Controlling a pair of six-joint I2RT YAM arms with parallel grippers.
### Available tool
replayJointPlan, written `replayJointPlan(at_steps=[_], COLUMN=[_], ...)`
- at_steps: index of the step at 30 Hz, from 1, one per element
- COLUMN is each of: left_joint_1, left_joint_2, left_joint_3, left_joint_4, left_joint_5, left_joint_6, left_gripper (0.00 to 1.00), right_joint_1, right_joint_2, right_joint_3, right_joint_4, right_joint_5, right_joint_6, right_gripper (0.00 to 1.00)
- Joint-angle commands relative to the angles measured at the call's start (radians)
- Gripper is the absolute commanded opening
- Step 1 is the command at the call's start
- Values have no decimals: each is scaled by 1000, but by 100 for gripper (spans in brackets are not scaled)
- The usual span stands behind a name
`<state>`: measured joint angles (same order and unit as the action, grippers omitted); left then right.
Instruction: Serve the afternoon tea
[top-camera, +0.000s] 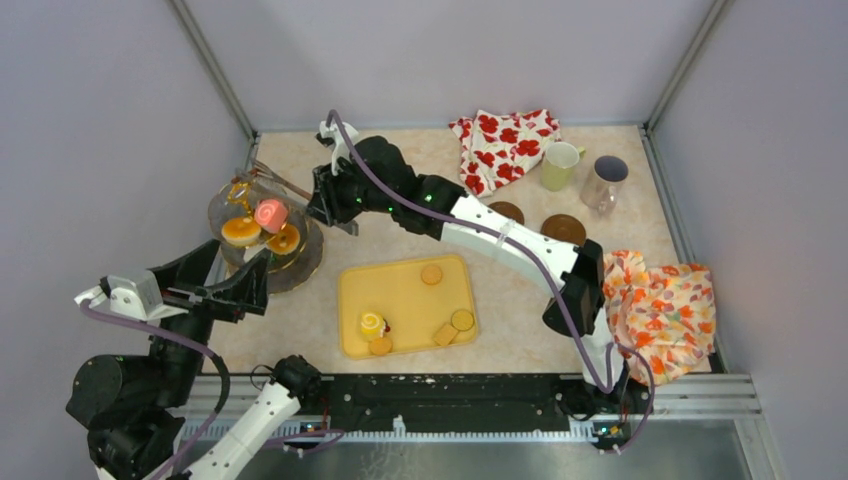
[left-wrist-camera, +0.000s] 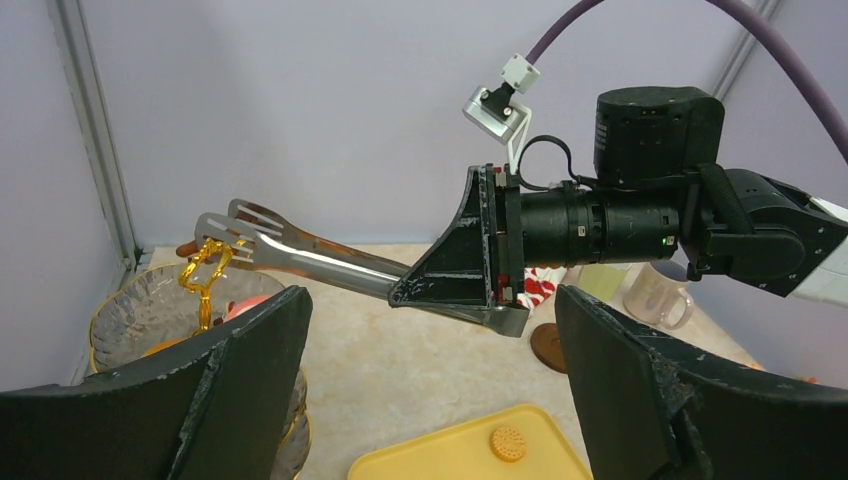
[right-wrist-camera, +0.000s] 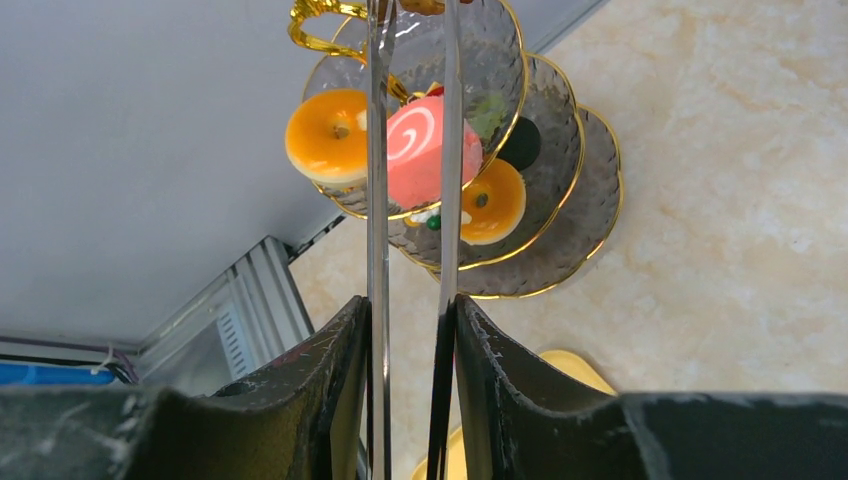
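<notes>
My right gripper (top-camera: 335, 203) (right-wrist-camera: 410, 330) is shut on long metal tongs (left-wrist-camera: 300, 250), whose two arms (right-wrist-camera: 377, 200) stay a little apart. The tongs reach over a tiered glass stand (top-camera: 300, 268) (right-wrist-camera: 560, 200); their tips are cut off in the right wrist view. On the stand's top tier lie a pink swirl roll (top-camera: 270, 213) (right-wrist-camera: 425, 150) and one orange tart (top-camera: 241, 231) (right-wrist-camera: 328, 135). A yellow tray (top-camera: 405, 300) holds several round biscuits (top-camera: 431, 273) (left-wrist-camera: 508, 442) and a yellow swirl roll (top-camera: 371, 324). My left gripper (top-camera: 255, 285) (left-wrist-camera: 430, 390) is open and empty, near the stand's front.
A pale-yellow mug (top-camera: 560, 165) and a greyish mug (top-camera: 604, 180) stand at the back right, beside a red-flowered cloth (top-camera: 505, 145). Two brown coasters (top-camera: 563, 229) lie in front of them. An orange-flowered cloth (top-camera: 660, 310) lies at the right edge. The stand has a gold handle (left-wrist-camera: 205, 270).
</notes>
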<state>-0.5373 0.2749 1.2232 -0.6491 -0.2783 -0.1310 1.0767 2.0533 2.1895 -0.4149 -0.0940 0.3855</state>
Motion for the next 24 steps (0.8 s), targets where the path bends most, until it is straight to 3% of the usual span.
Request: replayJointPlan(at_steps=[1, 16, 24], left_joint_1=[3, 2, 3], left_joint_2=[-3, 5, 22], left_joint_3=[6, -17, -55], left_joint_4=[29, 47, 70], left_joint_5=[6, 13, 26], left_joint_6=[-4, -11, -16], left_gripper=[99, 99, 99], right_joint_1=[-1, -1, -4], right_joint_2=[-1, -42, -155], right_joint_3=[59, 49, -73], right_joint_4=[29, 2, 12], right_joint_5=[-27, -4, 67], right_joint_6=[20, -2, -34], right_gripper=[35, 39, 38])
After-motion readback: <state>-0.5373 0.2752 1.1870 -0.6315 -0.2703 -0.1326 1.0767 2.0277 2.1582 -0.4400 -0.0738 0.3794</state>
